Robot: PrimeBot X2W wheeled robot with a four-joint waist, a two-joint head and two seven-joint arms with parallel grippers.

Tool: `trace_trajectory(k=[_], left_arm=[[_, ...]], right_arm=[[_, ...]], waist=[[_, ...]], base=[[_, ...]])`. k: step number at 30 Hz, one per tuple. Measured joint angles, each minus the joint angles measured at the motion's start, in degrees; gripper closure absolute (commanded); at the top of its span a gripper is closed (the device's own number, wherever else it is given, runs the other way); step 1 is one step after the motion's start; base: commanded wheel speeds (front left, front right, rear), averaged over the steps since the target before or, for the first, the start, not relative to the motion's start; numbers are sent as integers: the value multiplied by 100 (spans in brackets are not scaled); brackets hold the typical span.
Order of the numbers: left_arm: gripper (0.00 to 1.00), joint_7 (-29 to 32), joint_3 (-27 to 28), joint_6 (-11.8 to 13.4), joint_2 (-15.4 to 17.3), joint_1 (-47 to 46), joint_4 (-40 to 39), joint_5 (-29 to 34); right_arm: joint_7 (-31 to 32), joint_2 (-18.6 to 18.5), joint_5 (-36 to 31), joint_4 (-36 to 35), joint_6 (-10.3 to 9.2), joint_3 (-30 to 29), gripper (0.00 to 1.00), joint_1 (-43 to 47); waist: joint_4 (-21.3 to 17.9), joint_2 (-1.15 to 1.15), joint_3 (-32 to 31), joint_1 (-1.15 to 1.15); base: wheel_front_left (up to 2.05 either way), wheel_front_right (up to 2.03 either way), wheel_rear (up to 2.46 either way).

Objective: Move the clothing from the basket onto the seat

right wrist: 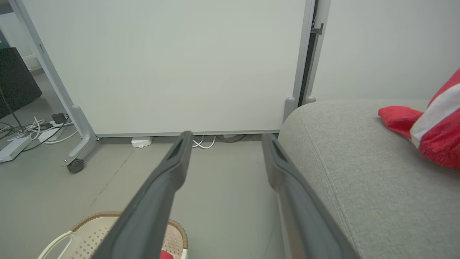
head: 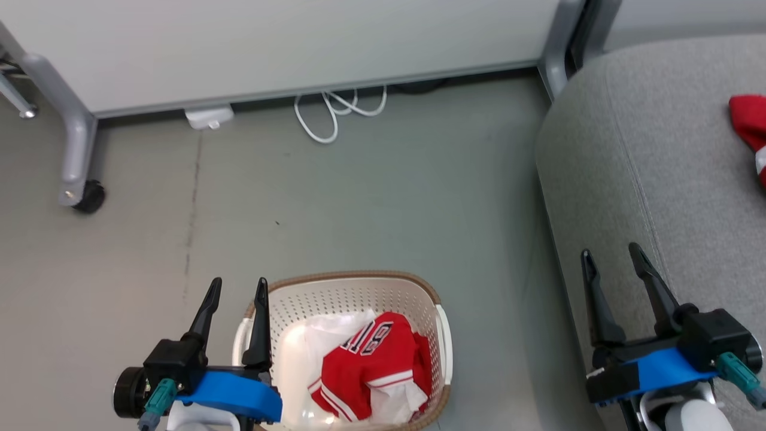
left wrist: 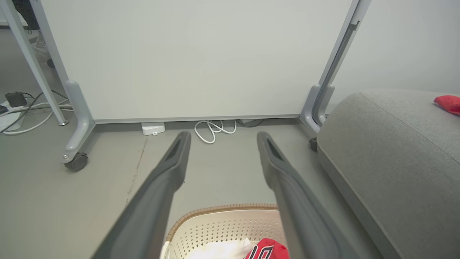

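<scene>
The robot's left hand (head: 239, 281), its two long dark fingers spread wide and holding nothing, hovers at the left rim of a cream-white perforated plastic laundry basket (head: 359, 296) with a brown braided-look edge. In the head view the hand's right-side finger overlaps the basket's left wall; whether it touches cannot be told. Just to the right of that hand, inside the basket, a crumpled red jersey (head: 371, 365) with white stripes and black-and-white numerals lies on a pale white crumpled cloth (head: 326, 335).

The right hand (head: 610, 249), fingers likewise spread and empty, is poised over the near edge of a large grey fabric-upholstered seat cushion (head: 628, 179) with rounded corners and stitched seams. The basket stands on the floor well off to this hand's left, apart from the cushion. Farther along the cushion, ahead and to the right of the right hand, a second red garment (head: 748, 129) with a white stripe lies on the fabric, cut off by the picture's edge.

Beyond both hands, smooth grey floor (head: 359, 197) runs to a tall white panel (head: 299, 48) on grey metal legs, with a black castor (head: 91, 196) under the leg ahead and to the left of the left hand. A looped white cable (head: 332, 114) and a small white plug box (head: 208, 117) lie at the panel's foot, straight ahead of the left hand. In the left wrist view, more cables and a dark adapter (left wrist: 15, 99) lie past that leg, far to the left.
</scene>
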Motion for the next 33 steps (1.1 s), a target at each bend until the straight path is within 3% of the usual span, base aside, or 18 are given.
trace_trajectory(k=[10,20,33], left_arm=[[0,0,-8,-47,22,-505,448,181],[0,1,-205,-92,311,-1107,1467,374],[0,0,-916,-121,639,-1969,2905,688]], right_arm=[[-127,0,125,-152,0,331,0,-620],[-256,0,267,-97,0,739,0,-1152],[-319,0,388,-213,0,1003,0,-1541]], waist=[[-467,0,1005,1],[-1008,0,1998,1],[-1472,0,3026,1]], base=[[0,0,0],[0,0,0],[0,0,0]])
